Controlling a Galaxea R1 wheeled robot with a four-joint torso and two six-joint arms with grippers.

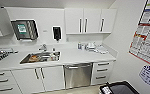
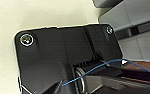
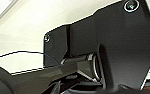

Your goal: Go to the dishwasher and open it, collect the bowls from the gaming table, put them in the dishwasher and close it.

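- I face a small white kitchenette. The dishwasher [image 1: 78, 75] sits under the bench [image 1: 76, 57], its steel door closed, between the white cabinet doors [image 1: 44, 78] and a stack of white drawers [image 1: 102, 72].
- Its horizontal bar handle [image 1: 77, 66] runs along the top of the door, just below the bench edge; that is what I judge I must reach.
- The step in hand looks like the approach. To do it well I would square up to the steel door, stop short enough that it has room to swing down, and bring one arm in level with the bar.
- The sink [image 1: 41, 57] lies in the bench off to the left of the dishwasher.
- Both wrist views show my own dark plates and a thin blue cable over pale floor, so I judge my arms hang low at my sides.
- I cannot tell how far my fingers are open on either side, or whether they hold anything.
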